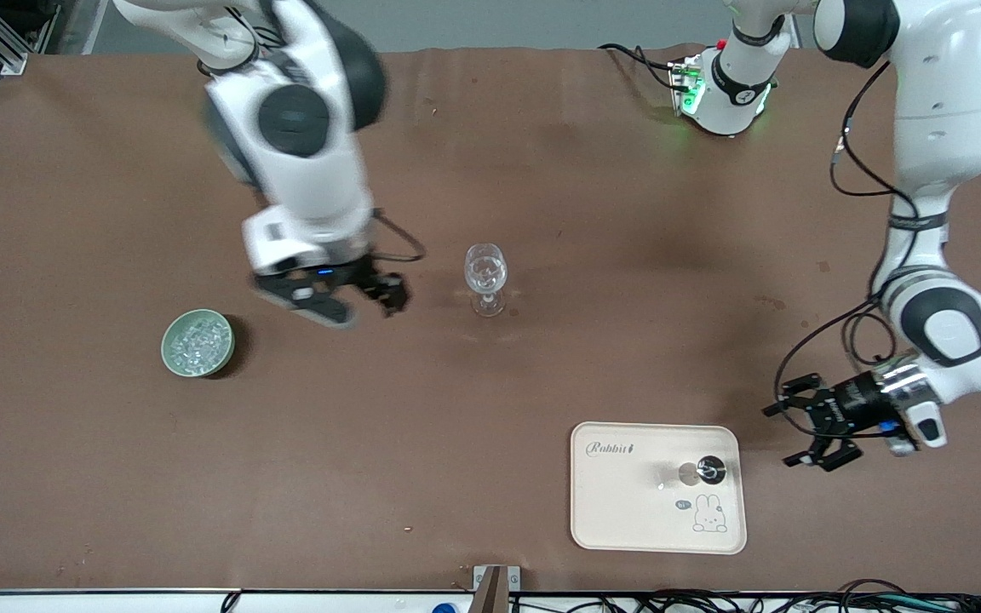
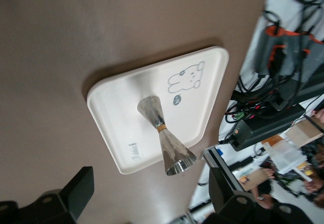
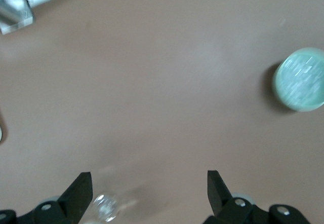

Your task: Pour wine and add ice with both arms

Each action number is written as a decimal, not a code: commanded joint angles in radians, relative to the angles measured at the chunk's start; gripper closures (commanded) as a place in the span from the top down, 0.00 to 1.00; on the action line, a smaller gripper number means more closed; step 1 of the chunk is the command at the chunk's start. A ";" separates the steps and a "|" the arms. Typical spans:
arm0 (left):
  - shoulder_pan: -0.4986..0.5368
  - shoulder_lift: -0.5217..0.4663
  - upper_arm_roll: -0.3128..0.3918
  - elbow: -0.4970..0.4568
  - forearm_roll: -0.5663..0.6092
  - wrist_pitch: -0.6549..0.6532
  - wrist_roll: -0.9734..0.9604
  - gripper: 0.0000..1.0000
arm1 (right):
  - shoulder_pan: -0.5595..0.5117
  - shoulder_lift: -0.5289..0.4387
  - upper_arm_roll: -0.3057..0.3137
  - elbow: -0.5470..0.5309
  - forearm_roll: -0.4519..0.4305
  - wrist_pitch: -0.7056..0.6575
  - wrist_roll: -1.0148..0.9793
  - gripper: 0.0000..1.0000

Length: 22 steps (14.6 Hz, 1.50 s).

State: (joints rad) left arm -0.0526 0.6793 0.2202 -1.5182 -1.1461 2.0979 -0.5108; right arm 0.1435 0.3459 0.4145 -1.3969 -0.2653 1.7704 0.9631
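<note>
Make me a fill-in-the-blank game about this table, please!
1. The ice sits in a pale green ____.
2. The silver jigger stands on the cream ____ with a rabbit drawing.
3. The wine glass stands between the bowl and the ____.
4. Both the left gripper and the right gripper have their fingers ____.

Missing words: bowl; tray; tray; open

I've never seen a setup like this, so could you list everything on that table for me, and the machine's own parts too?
Bowl: one, pale green, toward the right arm's end.
Ice: many, clear whitish chunks, in the bowl.
Stemmed glass: one, clear, upright mid-table.
Tray: one, cream, rabbit drawing, nearer the front camera.
Jigger: one, silver, upright on the tray.
Right gripper: black, open, empty, over bare table between bowl and glass.
Left gripper: black, open, empty, beside the tray.
</note>
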 commanded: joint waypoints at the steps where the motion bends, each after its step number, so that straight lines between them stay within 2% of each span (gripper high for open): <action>1: -0.012 -0.011 0.011 0.108 0.162 -0.006 0.002 1.00 | -0.085 -0.077 -0.023 -0.037 -0.006 -0.073 -0.160 1.00; 3: -0.009 -0.027 0.016 0.151 0.187 -0.006 0.008 1.00 | -0.088 -0.132 -0.115 -0.045 0.024 -0.097 -0.300 1.00; 5: -0.007 -0.102 0.030 0.150 0.248 -0.006 0.014 1.00 | -0.084 -0.174 -0.251 -0.044 0.139 -0.140 -0.488 1.00; 6: -0.015 -0.145 0.030 0.142 0.355 -0.006 0.038 1.00 | -0.084 -0.203 -0.316 -0.050 0.176 -0.155 -0.582 1.00; 7: -0.018 -0.183 0.015 0.136 0.475 -0.007 0.044 1.00 | -0.090 -0.212 -0.348 -0.050 0.185 -0.175 -0.645 1.00; 9: -0.018 -0.256 -0.033 0.118 0.680 -0.090 0.095 1.00 | -0.117 -0.241 -0.396 -0.050 0.228 -0.219 -0.740 1.00; 11: -0.020 -0.314 -0.050 0.101 0.749 -0.154 0.191 1.00 | -0.122 -0.275 -0.463 -0.051 0.238 -0.276 -0.832 1.00; 13: -0.020 -0.391 -0.051 0.043 0.788 -0.180 0.355 1.00 | -0.178 -0.309 -0.470 -0.083 0.244 -0.299 -0.915 1.00; 15: -0.023 -0.466 -0.065 -0.011 0.868 -0.214 0.515 1.00 | -0.189 -0.341 -0.474 -0.106 0.259 -0.298 -0.949 1.00; 18: -0.018 -0.575 -0.119 -0.068 0.988 -0.252 0.558 1.00 | -0.179 -0.341 -0.473 -0.103 0.259 -0.301 -0.942 1.00; 22: -0.021 -0.632 -0.166 -0.080 1.091 -0.295 0.557 1.00 | -0.163 -0.341 -0.470 -0.094 0.259 -0.307 -0.937 1.00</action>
State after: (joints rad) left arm -0.0763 0.0916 0.0715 -1.5620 -0.1012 1.8157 0.0235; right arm -0.0265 0.0329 -0.0566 -1.4631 -0.0208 1.4616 0.0247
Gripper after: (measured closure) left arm 0.000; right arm 0.000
